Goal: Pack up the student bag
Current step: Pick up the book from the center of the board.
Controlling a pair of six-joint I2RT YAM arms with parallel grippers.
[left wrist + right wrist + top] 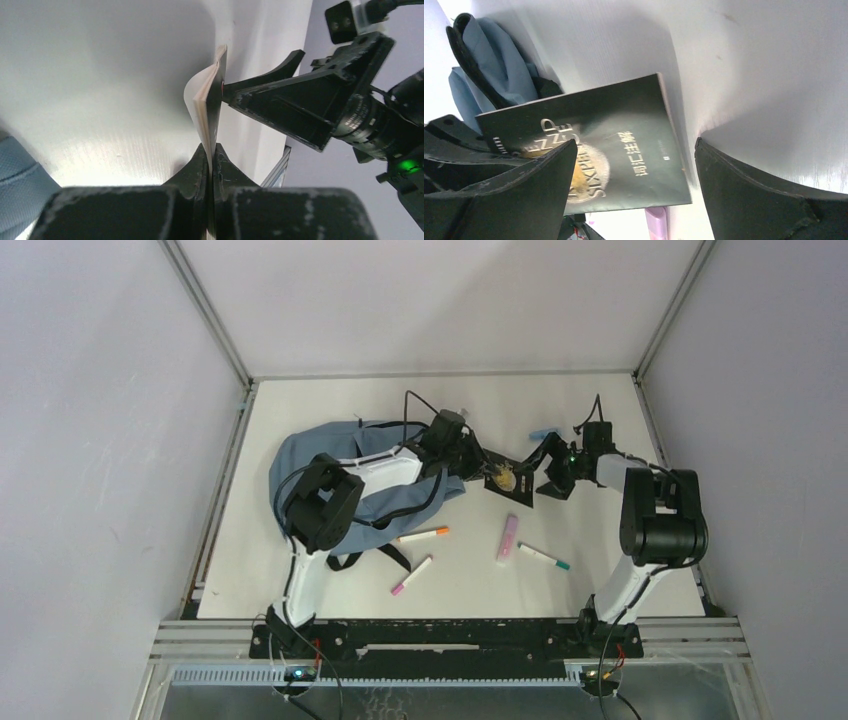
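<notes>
Black fingers (pixel 192 172) of the left end effector (pixel 210 152) were pressed together on the edge of a dark paperback book (pixel 214 100), holding it on edge (its pages bowed a little). From three o'clock the right end effector (pixel 636 141) was spread wide and gripped nothing, with one tip right at the book's cover. On the white surface (pixel 450 400), the student bag (pixel 296 454) lay at nine o'clock of the book, partly under the left arm. At six o'clock of the book lay an orange-capped marker (pixel 422 535), a pink-capped marker (pixel 412 575), a green-capped marker (pixel 545 557) and a pink stick (pixel 508 537).
</notes>
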